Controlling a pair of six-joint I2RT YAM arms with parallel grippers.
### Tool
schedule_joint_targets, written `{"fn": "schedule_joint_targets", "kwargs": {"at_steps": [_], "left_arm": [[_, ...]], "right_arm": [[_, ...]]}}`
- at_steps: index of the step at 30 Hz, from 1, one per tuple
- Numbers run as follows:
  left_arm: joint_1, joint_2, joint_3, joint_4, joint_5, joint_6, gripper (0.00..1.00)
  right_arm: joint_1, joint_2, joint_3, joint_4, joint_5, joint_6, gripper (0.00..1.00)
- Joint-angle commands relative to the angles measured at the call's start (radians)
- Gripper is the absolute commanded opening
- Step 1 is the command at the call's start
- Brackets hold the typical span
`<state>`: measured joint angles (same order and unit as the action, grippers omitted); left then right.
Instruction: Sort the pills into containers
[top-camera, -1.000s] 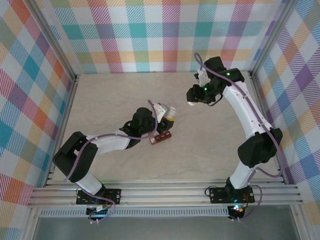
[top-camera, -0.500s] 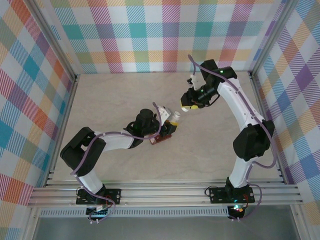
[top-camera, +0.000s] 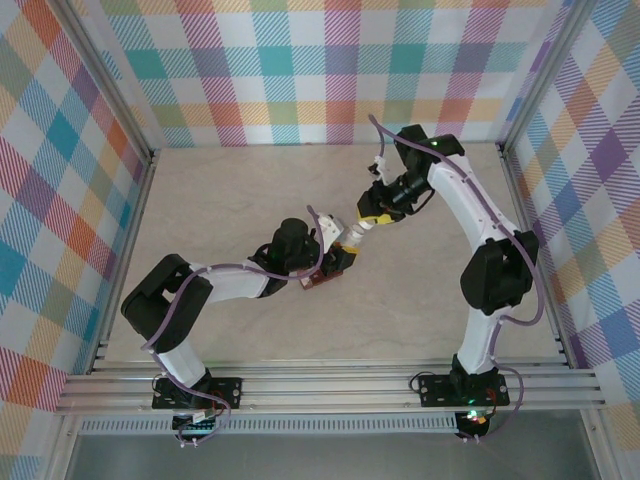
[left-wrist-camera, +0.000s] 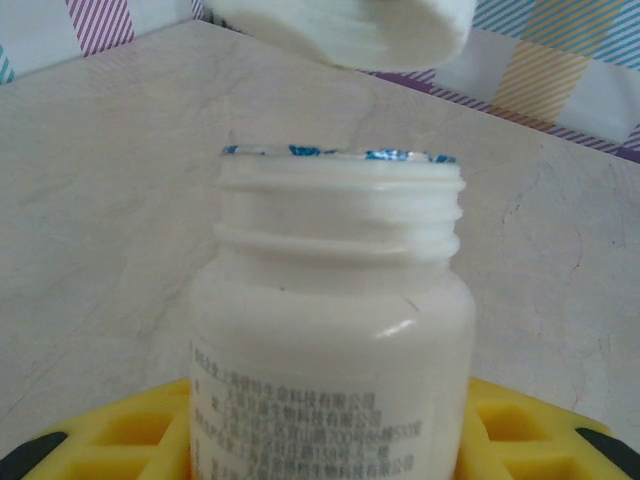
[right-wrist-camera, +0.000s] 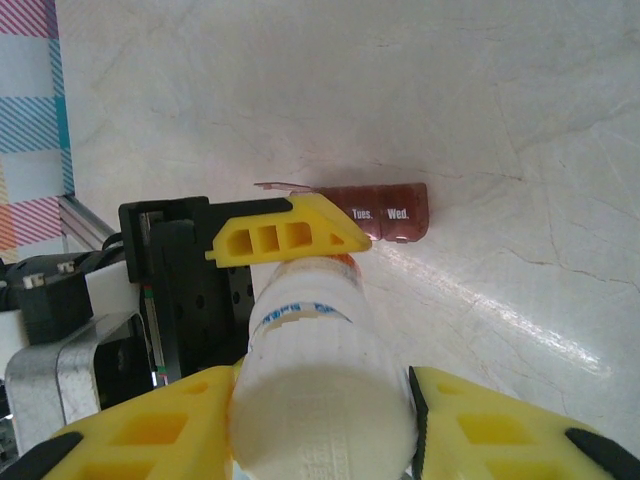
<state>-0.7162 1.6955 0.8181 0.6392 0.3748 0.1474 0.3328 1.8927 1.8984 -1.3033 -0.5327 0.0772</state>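
Right arm has moved in — cap now poised over the bottle.

Over the last second I watched the right gripper (top-camera: 372, 214) move down and a short way closer to the bottle (left-wrist-camera: 330, 330). It is closed on the white cap (left-wrist-camera: 340, 25), which hangs tilted just above the bare threaded neck, not touching it. The left gripper (top-camera: 338, 250) keeps its clamp round the bottle's body. The containers (right-wrist-camera: 385, 212) lie on the tabletop just beside that gripper, with 1 end lid seemingly raised. To me this reads as recapping — whether any pills have reached the compartments, I cannot tell.
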Motion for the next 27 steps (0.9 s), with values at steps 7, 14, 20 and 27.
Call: {"fn": "schedule_joint_targets", "kwargs": {"at_steps": [7, 14, 20, 27], "left_arm": [[-0.017, -0.031, 0.030, 0.030, 0.018, 0.020, 0.00], [-0.016, -0.043, 0.028, 0.024, 0.018, 0.026, 0.00], [-0.017, -0.058, 0.023, 0.024, 0.010, 0.030, 0.00], [-0.016, -0.074, 0.014, 0.020, -0.003, 0.042, 0.00]], "right_arm": [[0.035, 0.038, -0.010, -0.024, -0.036, -0.045, 0.41], [0.038, 0.040, -0.031, -0.044, -0.026, -0.076, 0.41], [0.038, 0.041, -0.043, -0.061, -0.013, -0.101, 0.41], [0.032, 0.026, -0.050, -0.059, -0.001, -0.106, 0.41]]}}
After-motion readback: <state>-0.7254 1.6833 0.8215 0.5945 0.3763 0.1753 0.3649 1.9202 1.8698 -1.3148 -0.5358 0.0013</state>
